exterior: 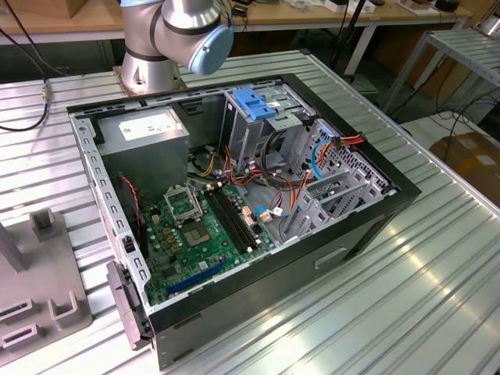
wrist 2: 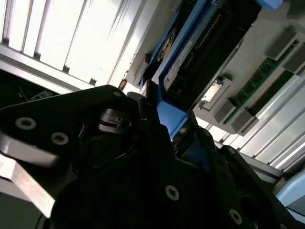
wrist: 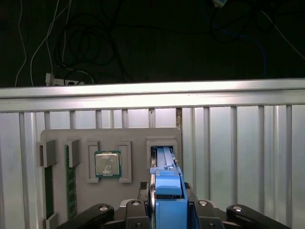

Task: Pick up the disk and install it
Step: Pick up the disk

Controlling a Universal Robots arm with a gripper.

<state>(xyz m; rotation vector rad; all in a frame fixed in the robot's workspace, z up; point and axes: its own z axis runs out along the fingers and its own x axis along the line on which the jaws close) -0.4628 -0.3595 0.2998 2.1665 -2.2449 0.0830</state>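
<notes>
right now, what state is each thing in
disk: on edge, blue rail gripped, far end at its slot in the tray
pincer: shut on the disk
cpu: flat in its tray nest
ram: on edge in a tray slot
case: on its side, panel off
</notes>
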